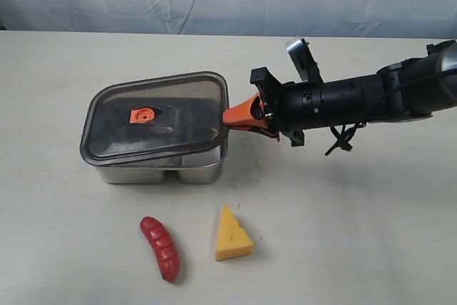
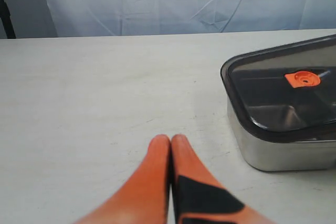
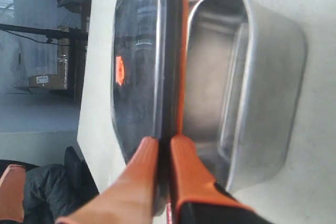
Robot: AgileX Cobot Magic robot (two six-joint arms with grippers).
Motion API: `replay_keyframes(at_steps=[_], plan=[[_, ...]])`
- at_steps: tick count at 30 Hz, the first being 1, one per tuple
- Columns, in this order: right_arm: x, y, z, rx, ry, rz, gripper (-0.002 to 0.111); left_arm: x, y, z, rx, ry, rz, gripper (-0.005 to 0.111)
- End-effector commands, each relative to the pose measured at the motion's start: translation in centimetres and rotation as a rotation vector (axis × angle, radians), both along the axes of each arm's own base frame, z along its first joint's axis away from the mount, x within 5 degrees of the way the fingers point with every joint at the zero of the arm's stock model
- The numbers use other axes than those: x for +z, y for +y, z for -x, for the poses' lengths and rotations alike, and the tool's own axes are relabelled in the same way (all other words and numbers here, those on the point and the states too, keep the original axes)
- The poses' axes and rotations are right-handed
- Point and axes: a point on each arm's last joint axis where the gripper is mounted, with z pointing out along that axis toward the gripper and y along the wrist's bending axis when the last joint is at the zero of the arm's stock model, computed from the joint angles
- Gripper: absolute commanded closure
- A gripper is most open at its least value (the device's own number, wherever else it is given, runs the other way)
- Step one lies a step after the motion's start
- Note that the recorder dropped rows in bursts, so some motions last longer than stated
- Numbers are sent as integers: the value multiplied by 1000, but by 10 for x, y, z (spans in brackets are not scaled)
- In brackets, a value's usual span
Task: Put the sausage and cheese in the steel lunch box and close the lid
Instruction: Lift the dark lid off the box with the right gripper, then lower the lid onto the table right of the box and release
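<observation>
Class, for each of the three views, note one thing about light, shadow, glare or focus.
Exterior view: soft, even light; the sausage and cheese cast only faint shadows. Left wrist view: the left hand is blurred up close, the lid sharper. Right wrist view: the steel box shows pale glare along its wall.

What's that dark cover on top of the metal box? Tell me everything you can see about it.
The lid is a dark, smoky, see-through rectangle with rounded corners, apparently plastic, with a small orange valve tab on top. It lies tilted over the steel lunch box: the end nearer the right arm is raised off the rim, while the opposite end seems to rest on it. The right gripper pinches the raised edge between its orange fingers. Nothing else touches it.
</observation>
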Motion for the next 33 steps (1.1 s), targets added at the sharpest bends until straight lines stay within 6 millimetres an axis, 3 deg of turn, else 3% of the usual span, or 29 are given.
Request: replay_keyframes(at_steps=[1, 6, 12, 17, 21, 25, 33], plan=[[29, 1, 5, 54, -69, -67, 108, 0, 0, 0, 6, -12, 1, 107], [59, 0, 12, 82, -136, -128, 108, 0, 0, 0, 6, -12, 1, 107], [110, -9, 25, 69, -313, -135, 108, 0, 0, 0, 6, -12, 1, 107], [178, -33, 60, 57, -650, 6, 108, 0, 0, 0, 6, -12, 1, 107], [216, -60, 94, 33, -878, 182, 108, 0, 0, 0, 6, -12, 0, 107], [208, -77, 112, 103, -793, 404, 108, 0, 0, 0, 6, -12, 0, 107], [140, -89, 117, 136, -580, 580, 108, 0, 0, 0, 6, -12, 0, 107]])
